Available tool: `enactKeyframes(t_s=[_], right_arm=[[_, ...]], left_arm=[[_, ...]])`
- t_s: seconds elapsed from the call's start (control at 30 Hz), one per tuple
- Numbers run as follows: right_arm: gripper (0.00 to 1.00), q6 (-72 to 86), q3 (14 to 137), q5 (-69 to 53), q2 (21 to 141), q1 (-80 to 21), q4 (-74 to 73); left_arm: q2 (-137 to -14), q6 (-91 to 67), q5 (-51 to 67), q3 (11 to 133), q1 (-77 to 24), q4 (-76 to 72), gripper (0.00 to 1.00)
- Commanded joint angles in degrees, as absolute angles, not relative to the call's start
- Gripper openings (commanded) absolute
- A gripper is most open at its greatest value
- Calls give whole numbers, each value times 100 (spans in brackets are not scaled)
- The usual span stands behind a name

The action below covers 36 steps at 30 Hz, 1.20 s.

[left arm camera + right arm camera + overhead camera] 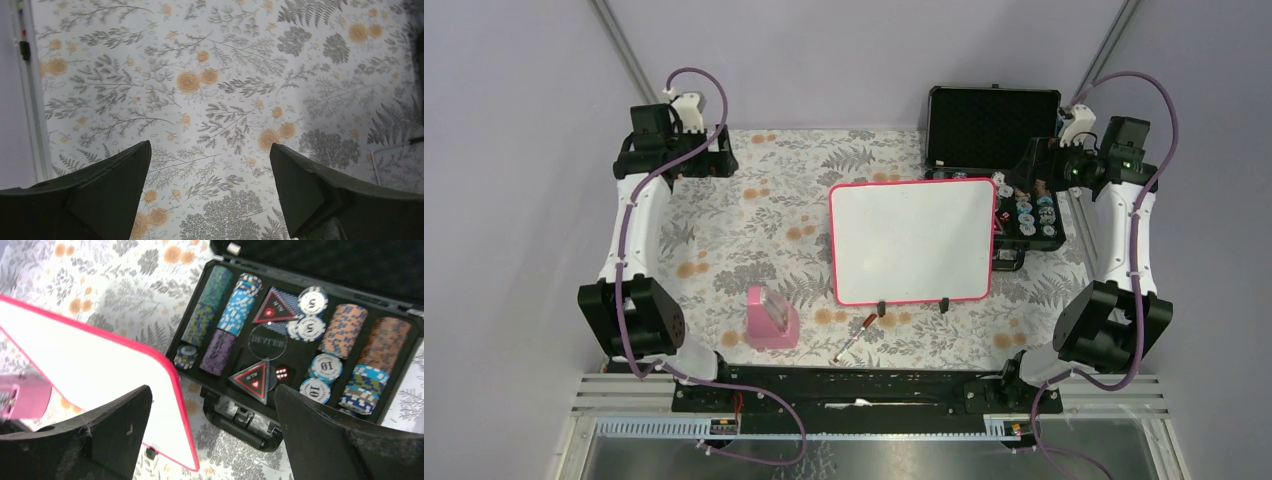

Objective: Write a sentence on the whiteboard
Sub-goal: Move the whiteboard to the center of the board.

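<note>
While I watch from far away, my left gripper [210, 145] and right gripper [212, 387] both spread wide apart. The whiteboard [912, 240] stands at a slant on the table [724, 230], all white, just beside the black case [994, 125] at its 2 o'clock, a marker [856, 337] near its 7 o'clock.

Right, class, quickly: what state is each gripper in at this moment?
The left gripper is open, holding nothing.
The right gripper is open, holding nothing.

One whiteboard [912, 240], one marker [855, 338], one pink block [771, 318] and one open black chip case [992, 125].
</note>
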<state>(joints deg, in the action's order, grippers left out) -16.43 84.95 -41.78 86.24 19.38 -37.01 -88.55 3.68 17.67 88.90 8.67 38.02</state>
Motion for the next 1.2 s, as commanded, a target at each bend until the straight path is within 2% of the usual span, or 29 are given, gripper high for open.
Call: enactKeyframes(t_s=[0.0, 0.1, 0.2, 0.43, 0.53, 0.63, 0.67, 0.77, 0.87, 0.93, 1.07, 1.17], right_arm=[[99, -2201, 8519, -4713, 8449, 1898, -4420], [99, -2378, 8185, -4441, 8336, 1810, -4774], [99, -2396, 7716, -3717, 7931, 1495, -4922], [99, -2578, 6717, -1897, 6747, 320, -5318], [91, -2571, 6282, -1912, 6541, 42, -5505], [75, -2351, 5902, -1431, 6500, -658, -5371], [72, -2336, 5937, -1386, 6546, -780, -5389], [66, -2259, 5827, -1047, 6562, -1324, -5251], [66, -2298, 5744, -771, 6706, -1836, -5245], [66, -2308, 5655, -569, 6712, -2152, -5140], [64, -2136, 5682, -453, 6733, -2390, -4935], [64, -1915, 5934, -602, 6795, -2390, -4985]], left_arm=[[-8512, 984, 2391, 8885, 570, 3821, 99], [-8155, 1722, 2240, 8589, -304, 3868, 99], [-7903, 2177, 1512, 8320, -1239, 3868, 99], [-7971, 1724, 1423, 8422, -1529, 3827, 99], [-7898, 1309, 1268, 8361, -1529, 3636, 99], [-7750, 869, 1089, 8262, -1529, 3388, 99], [-7715, 714, 980, 8253, -1529, 3320, 99], [-7590, 524, 653, 8233, -1529, 3196, 99], [-7467, 390, 359, 8177, -1529, 3072, 99], [-7332, 464, 677, 8058, -1529, 3042, 99], [-7220, 1925, 2836, 7951, -1771, 3824, 99], [-7732, 3479, 2208, 8405, -2870, 5049, 99]])
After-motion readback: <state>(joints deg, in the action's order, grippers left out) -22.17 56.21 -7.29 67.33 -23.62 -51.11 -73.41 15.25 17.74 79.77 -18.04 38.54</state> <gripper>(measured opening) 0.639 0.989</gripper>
